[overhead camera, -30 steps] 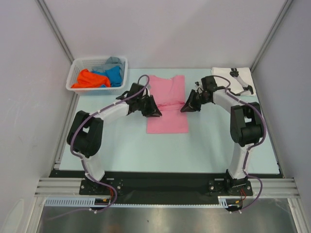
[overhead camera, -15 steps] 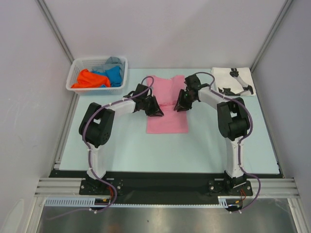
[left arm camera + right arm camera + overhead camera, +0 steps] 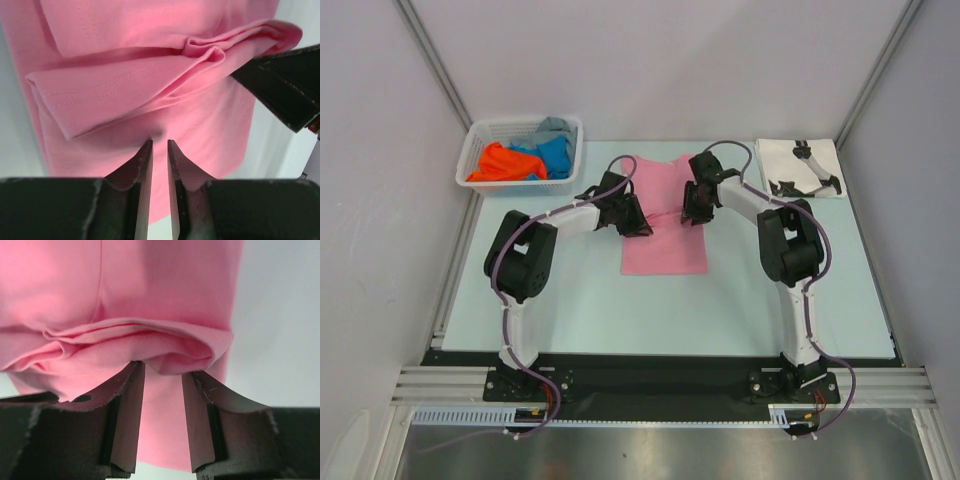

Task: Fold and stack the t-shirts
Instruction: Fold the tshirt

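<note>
Mint tabletop, grey walls; pink tee mid, basket far-L.

The pink t-shirt is plain, on a pale mint table. The white lattice basket holds an orange shirt, a blue shirt and a grey shirt. The white shirt bears black print. The left claw and right claw are black.

Arms: the left arm and right arm were white with black joints.
Cables: purple, running along both arms.
Grippers: the left gripper and right gripper were black.
</note>
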{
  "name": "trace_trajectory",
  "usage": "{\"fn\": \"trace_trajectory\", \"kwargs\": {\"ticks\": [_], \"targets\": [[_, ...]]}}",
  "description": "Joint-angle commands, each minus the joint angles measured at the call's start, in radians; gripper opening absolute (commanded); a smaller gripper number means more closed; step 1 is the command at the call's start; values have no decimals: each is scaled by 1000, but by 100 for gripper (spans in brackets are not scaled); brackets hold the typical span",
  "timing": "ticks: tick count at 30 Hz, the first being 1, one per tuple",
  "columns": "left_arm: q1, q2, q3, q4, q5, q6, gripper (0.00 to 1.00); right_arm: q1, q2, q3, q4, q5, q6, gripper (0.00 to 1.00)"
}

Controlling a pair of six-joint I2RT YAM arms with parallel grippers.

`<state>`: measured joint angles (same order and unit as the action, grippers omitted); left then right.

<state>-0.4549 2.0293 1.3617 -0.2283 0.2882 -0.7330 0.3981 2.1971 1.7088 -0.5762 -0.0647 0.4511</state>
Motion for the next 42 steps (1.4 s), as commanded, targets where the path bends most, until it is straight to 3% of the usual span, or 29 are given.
{"fn": "trace_trajectory", "kwargs": {"ticks": [1, 6, 13, 16, 27, 30, 33, 36, 38, 39, 40, 42], "targets": [[2, -11, 13, 3, -35, 7, 23, 15, 50, 87, 7, 103, -41, 41], [2, -38, 5, -9, -66, 29, 23, 18, 115, 230, -17, 150, -54, 44], [5, 0, 105, -52, -75, 60, 31, 4, 191, 497, -121, 155, -78, 51], [10, 42, 149, -28, -41, 75, 33, -2, 171, 500, -148, 138, -91, 56], [65, 212, 439, -94, -43, 181, 34, -48, -192, 62, -73, 2, -98, 58], [71, 201, 526, -153, -72, 222, 34, -42, -221, -36, -42, -36, -83, 58], [71, 152, 582, -213, -95, 253, 42, -16, -226, -80, -2, -53, -78, 57], [70, 74, 550, -232, -107, 264, 46, 7, -189, -71, 21, -79, -55, 51], [70, 13, 499, -214, -87, 261, 45, 24, -147, -38, 33, -110, -40, 39], [70, -4, 467, -204, -71, 258, 43, 25, -131, -23, 32, -124, -35, 34], [68, -23, 394, -194, -52, 250, 36, 30, -113, -6, 32, -138, -26, 18], [70, -75, 262, -140, 1, 216, 24, 27, -74, 20, 56, -175, 7, 7]]}}
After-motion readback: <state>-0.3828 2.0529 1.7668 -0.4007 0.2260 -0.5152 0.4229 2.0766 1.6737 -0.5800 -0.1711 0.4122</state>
